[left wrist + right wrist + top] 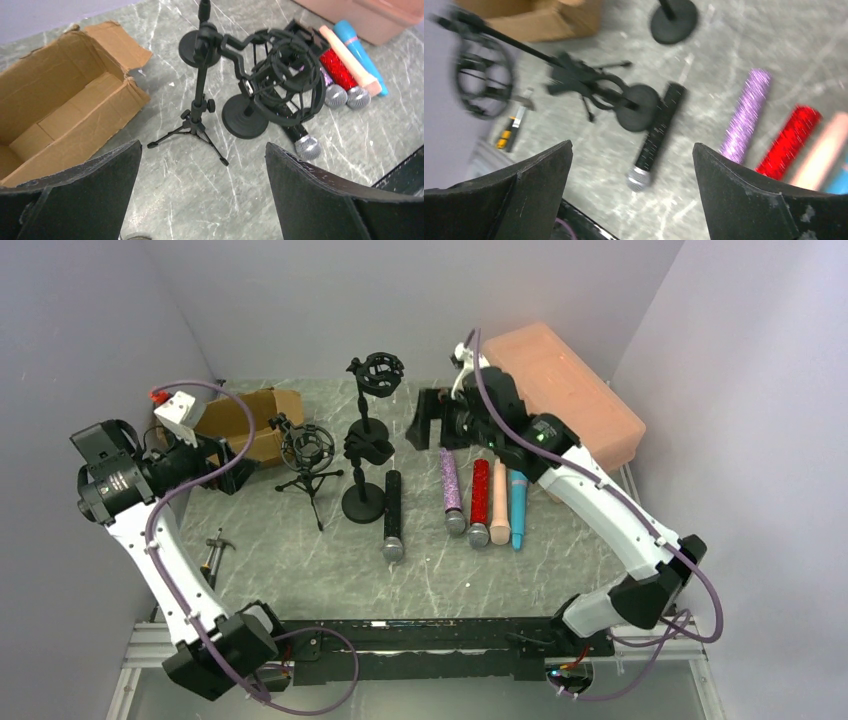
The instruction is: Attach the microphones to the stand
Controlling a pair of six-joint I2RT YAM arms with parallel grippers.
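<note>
Five microphones (480,500) lie flat on the marbled table (300,580), none on a stand. At 9 o'clock in the top view, the left gripper (202,145) hovers beside an open cardboard box (250,420), its jaws spread wide with nothing between them. A small hand tool (212,555) lies toward 6 o'clock of it. Next comes a tripod stand (308,465) carrying a ring-shaped shock mount, then two round-base stands (362,502), one at 12 o'clock of the other. The black microphone (393,515) lies just beside the nearer base, at its 3 o'clock, mesh head toward 6 o'clock. The purple microphone (451,490), red microphone (340,70), peach microphone (499,502) and light blue microphone (518,508) lie side by side in a row. The right gripper (632,145) hangs over that row's 12 o'clock end, jaws released and empty. A peach-coloured bin (565,390) stands at its 3 o'clock.
</note>
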